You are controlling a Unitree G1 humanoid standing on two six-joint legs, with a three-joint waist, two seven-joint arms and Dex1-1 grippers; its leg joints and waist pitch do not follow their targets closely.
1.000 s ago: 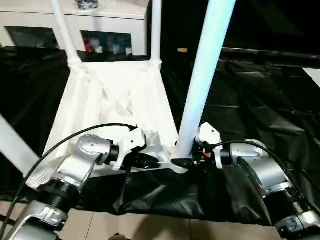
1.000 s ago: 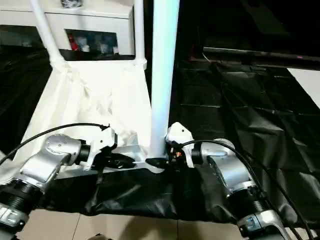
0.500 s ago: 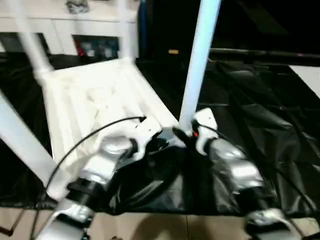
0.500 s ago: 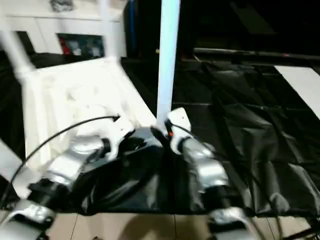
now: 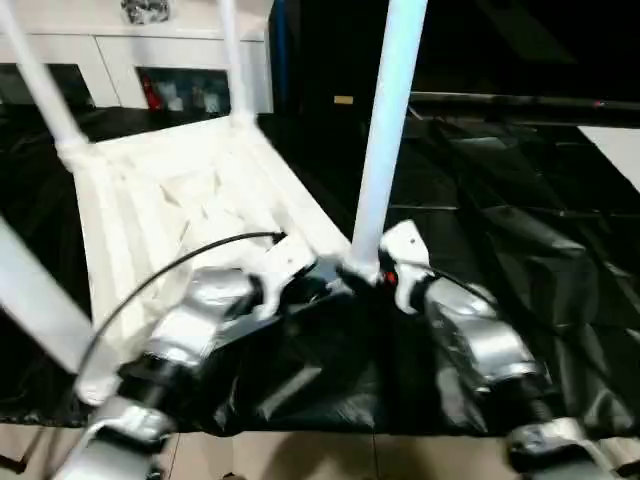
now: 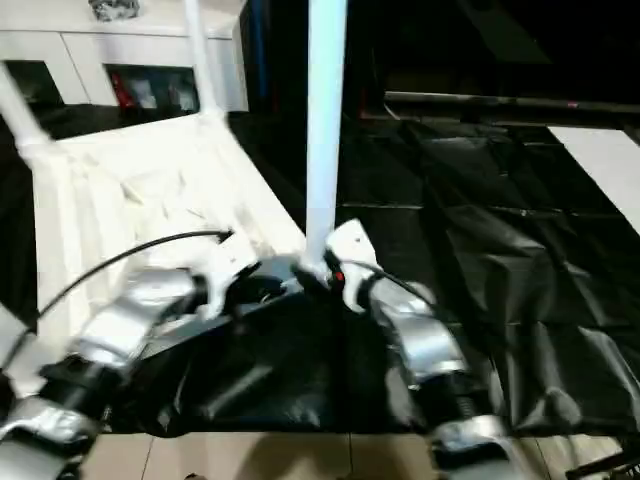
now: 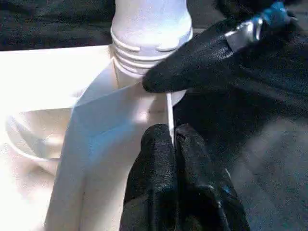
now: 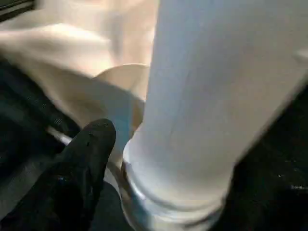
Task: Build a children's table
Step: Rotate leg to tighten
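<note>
Black sheet | left fingers pinch tabletop rim; right fingers beside leg, grip unclear

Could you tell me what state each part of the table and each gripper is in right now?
table top: upside down, ribbed underside up.
near leg: upright in its corner socket.
far legs: upright in their sockets.
left gripper: shut on the table top's rim.
right gripper: beside the near leg's base.
</note>
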